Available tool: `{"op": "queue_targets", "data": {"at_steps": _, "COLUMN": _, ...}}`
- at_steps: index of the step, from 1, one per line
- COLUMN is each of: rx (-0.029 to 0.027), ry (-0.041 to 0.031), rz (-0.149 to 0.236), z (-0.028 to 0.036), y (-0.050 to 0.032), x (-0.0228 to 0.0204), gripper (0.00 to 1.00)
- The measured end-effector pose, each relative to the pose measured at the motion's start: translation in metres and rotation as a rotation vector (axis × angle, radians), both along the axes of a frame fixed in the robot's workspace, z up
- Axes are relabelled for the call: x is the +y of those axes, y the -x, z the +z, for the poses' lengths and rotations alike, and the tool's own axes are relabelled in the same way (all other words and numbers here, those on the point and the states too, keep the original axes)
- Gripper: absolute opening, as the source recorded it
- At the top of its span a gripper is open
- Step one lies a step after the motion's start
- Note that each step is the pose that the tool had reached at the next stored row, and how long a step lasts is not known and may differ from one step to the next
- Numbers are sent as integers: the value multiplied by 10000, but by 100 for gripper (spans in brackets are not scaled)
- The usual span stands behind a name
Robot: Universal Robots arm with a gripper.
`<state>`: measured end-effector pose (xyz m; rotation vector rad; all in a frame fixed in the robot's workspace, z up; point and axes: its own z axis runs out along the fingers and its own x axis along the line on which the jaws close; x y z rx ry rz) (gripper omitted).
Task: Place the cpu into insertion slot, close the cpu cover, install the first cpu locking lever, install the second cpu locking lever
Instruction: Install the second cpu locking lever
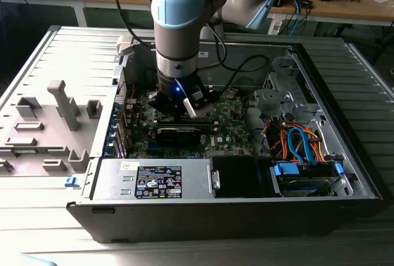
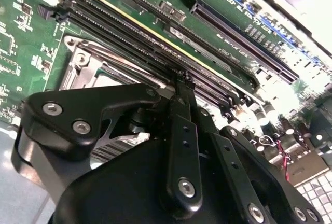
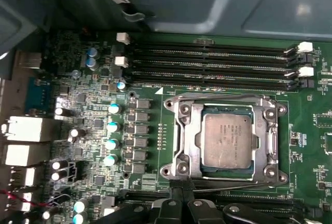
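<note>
At the centre of the exterior view, inside the open computer case (image 1: 203, 217), gripper (image 1: 184, 107) low over the green board (image 1: 237, 127). In the first wrist view, chip (image 3: 228, 141) seated flat in the socket (image 3: 174, 130), metal cover frame (image 3: 193, 130) lying shut around it. Fingers (image 2: 180, 105) pressed together in both wrist views, tips just beside the socket's edge and a thin wire lever (image 3: 233, 187); cannot tell whether they touch the lever.

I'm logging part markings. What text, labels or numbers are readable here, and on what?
cpu: faint print on its metal top, too blurred to read.
power supply label: dense print, too small to read.
motherboard: white lettering, too small to read.
Nothing legible enough to quote.
</note>
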<state>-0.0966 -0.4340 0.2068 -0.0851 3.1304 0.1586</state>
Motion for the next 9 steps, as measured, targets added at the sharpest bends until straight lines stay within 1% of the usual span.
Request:
{"op": "queue_targets", "data": {"at_steps": 3, "rx": -4, "ry": -14, "rz": 79, "z": 4, "y": 14, "x": 0, "gripper": 11}}
{"op": "queue_targets", "data": {"at_steps": 4, "rx": -2, "ry": -45, "rz": 138, "z": 5, "y": 15, "x": -1, "gripper": 11}}
{"op": "queue_targets", "data": {"at_steps": 6, "rx": -3, "ry": -201, "rz": 310, "z": 3, "y": 17, "x": -1, "gripper": 11}}
{"op": "queue_targets", "data": {"at_steps": 7, "rx": -6, "ry": -345, "rz": 410, "z": 2, "y": 21, "x": 0, "gripper": 11}}
{"op": "queue_targets", "data": {"at_steps": 8, "rx": -8, "ry": -371, "rz": 422, "z": 2, "y": 38, "x": -1, "gripper": 11}}
{"op": "queue_targets", "data": {"at_steps": 9, "rx": -10, "ry": -376, "rz": 430, "z": 2, "y": 60, "x": -3, "gripper": 11}}
